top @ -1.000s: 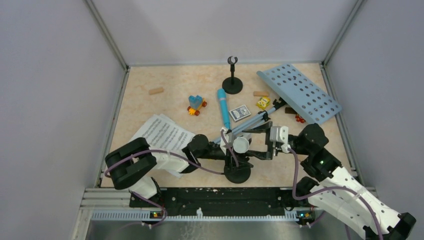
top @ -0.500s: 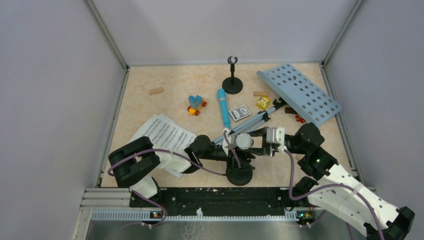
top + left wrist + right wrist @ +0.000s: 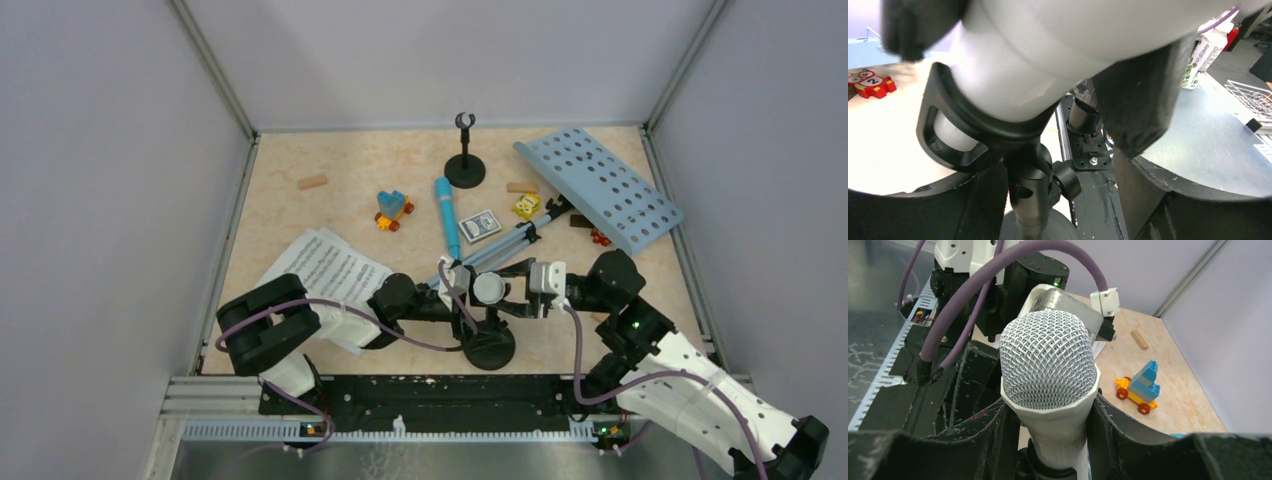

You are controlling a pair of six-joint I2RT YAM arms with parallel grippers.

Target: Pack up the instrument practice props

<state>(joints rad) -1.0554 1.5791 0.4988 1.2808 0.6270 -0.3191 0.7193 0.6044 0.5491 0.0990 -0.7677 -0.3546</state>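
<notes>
Black holder now further right, white microphone (mesh-headed) upright in it.

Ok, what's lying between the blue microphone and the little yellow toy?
A card deck lies between the blue microphone and yellow toy, shown in the top view.

Both arms reaching inward, left pincer spread, right pincer clamping white microphone.
</notes>
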